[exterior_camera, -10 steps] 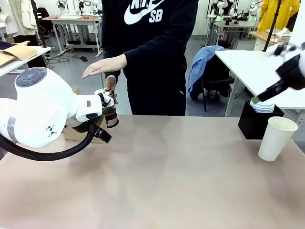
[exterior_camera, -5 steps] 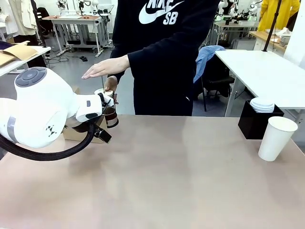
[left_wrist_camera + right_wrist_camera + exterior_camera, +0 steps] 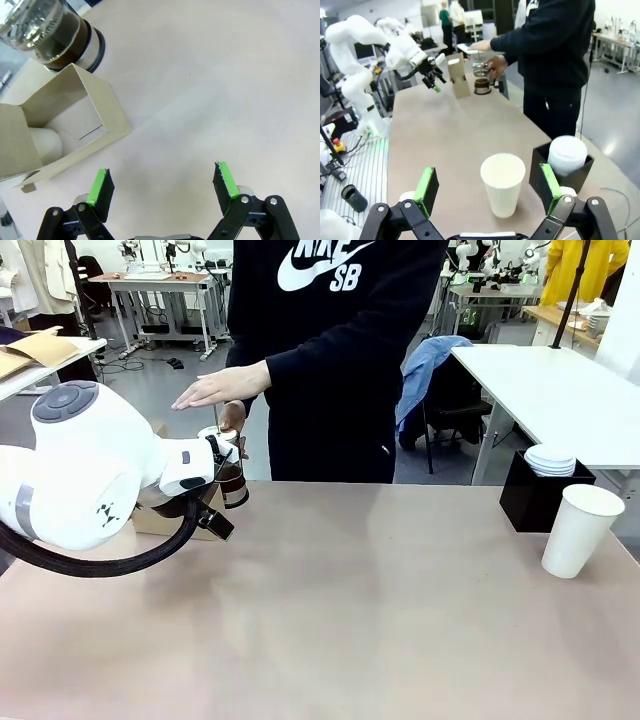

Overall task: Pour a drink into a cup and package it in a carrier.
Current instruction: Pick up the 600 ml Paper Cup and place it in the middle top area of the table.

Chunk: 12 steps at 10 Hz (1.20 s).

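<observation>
My left jaws stand wide open and empty over bare surface (image 3: 210,90), near the carrier (image 3: 75,125). My right jaws are likewise open and empty, facing the white cup (image 3: 503,182), which stands beside the black box of lids (image 3: 560,170). The drink (image 3: 231,480), in its glass jug, is far left, just beside the carrier, with a person's hand (image 3: 232,417) at the handle.

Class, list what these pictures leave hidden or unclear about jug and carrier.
- Front view: the left arm hides most of the carrier and part of the jug.
- Left wrist view: the top edge cuts off the jug's upper part.
- Right wrist view: jug too small to judge level.
</observation>
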### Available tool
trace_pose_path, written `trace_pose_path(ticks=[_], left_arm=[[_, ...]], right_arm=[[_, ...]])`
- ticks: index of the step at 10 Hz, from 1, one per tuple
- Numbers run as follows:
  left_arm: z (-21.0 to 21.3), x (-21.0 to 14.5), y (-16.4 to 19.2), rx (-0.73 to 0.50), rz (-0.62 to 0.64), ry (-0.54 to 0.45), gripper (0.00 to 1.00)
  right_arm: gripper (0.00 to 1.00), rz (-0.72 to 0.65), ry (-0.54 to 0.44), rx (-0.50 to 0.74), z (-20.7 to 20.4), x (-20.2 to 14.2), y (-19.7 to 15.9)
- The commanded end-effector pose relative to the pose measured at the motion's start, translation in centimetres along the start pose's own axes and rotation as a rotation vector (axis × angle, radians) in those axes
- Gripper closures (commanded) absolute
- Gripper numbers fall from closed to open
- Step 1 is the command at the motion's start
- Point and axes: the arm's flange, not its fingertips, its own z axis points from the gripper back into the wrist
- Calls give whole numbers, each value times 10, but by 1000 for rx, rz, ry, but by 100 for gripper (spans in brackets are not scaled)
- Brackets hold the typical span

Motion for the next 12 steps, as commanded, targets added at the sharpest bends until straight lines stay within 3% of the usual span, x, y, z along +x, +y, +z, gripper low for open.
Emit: trace_pose_path(ticks=[1,4,5,11,12], left_arm=[[0,0,0,-1,0,-1,0],[0,0,0,-1,0,-1,0],[0,0,0,-1,0,-1,0],[0,0,0,-1,0,-1,0],[0,0,0,-1,0,-1,0]], right_arm=[[0,-20,0,37,-1,-51,-60],[0,-12,20,28,-24,-110,-72],[0,-47,25,38,-38,-76,-22],[0,-19,19,44,-33,-74,-25],[0,-22,-49,25,-52,-94,-17]])
